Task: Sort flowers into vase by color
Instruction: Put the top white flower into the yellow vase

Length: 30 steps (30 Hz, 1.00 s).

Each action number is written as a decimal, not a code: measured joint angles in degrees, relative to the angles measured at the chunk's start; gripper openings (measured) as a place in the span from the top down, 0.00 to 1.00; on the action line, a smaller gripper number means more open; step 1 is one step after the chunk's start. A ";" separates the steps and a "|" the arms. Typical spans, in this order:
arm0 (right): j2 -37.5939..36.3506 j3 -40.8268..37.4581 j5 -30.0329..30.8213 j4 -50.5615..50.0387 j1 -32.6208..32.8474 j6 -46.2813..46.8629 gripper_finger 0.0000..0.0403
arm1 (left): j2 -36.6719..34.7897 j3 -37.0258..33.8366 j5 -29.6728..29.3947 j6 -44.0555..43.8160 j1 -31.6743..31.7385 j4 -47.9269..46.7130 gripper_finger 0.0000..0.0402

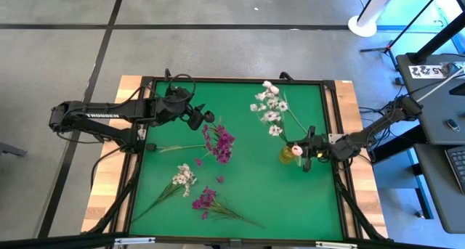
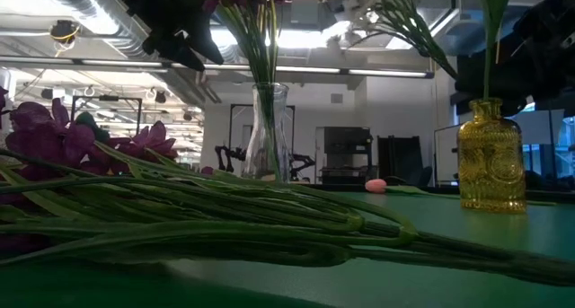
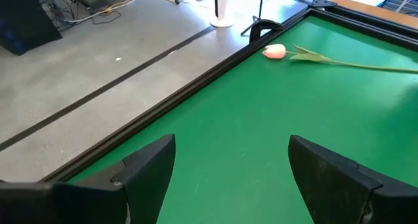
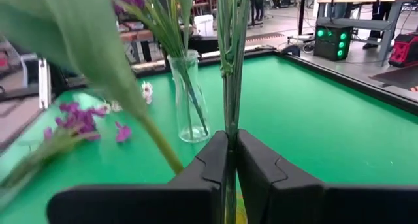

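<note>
A clear glass vase (image 4: 187, 96) stands mid-table with magenta-purple flowers (image 1: 220, 141) in it. A yellow glass vase (image 2: 490, 155) stands at the right; a pink bud (image 1: 296, 149) shows over it, and green stems rise out of it. My right gripper (image 1: 309, 149) is shut on those stems just above the vase. A white blossom spray (image 1: 269, 107) leans away toward the far edge, its lower end hidden by the gripper. My left gripper (image 1: 202, 118) hangs open and empty over the far left. My right gripper pinches the thin green stems (image 4: 228, 123) between its two fingers (image 4: 258, 165), coming in level from the table's right side and lying across them. The stems stand upright, running down past the fingers into the yellow vase. These stems carry the white blossoms.
On the near left of the green mat lie a white spray (image 1: 182, 178), a purple spray (image 1: 209, 202) and a loose purple bit (image 1: 197, 162). A pink tulip (image 3: 274, 51) lies flat near the far edge. A raised black frame (image 3: 196, 87) rims the table.
</note>
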 joint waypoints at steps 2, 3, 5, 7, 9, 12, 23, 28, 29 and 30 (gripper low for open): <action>0.02 0.71 -0.06 -2.12 0.00 -0.02 0.93 | 0.00 0.00 0.00 0.00 0.00 0.00 0.27; 0.03 1.26 -0.50 -2.71 0.00 -0.13 0.93 | 0.00 0.00 0.00 0.00 0.01 0.00 0.27; 0.00 2.21 -1.13 -3.97 0.00 -0.25 0.93 | 0.00 0.00 0.00 0.00 0.00 0.00 0.27; -0.02 2.78 -1.42 -5.24 0.00 -0.20 0.93 | 0.00 0.00 0.00 0.01 0.00 -0.19 0.27; 0.00 2.92 -1.46 -5.58 0.00 -0.20 0.92 | 0.00 0.00 0.02 0.00 0.01 -0.40 0.27; 0.00 2.99 -1.49 -5.83 0.00 -0.18 0.90 | 0.00 0.00 0.00 -0.11 0.00 -0.92 0.27; -0.02 3.10 -1.47 -7.09 0.00 1.01 0.60 | 0.00 0.00 0.02 -0.17 0.01 -0.98 0.27; -0.02 3.13 -1.48 -7.27 0.00 1.01 0.54 | 0.00 0.00 0.22 -0.17 0.01 -0.98 0.27; -0.02 3.15 -1.49 -7.33 0.00 1.01 0.53 | 0.00 0.00 0.24 -0.17 0.02 -0.98 0.27; -0.04 3.17 -1.49 -7.50 0.00 1.01 0.53 | 0.00 0.00 0.24 -0.17 0.00 -0.98 0.27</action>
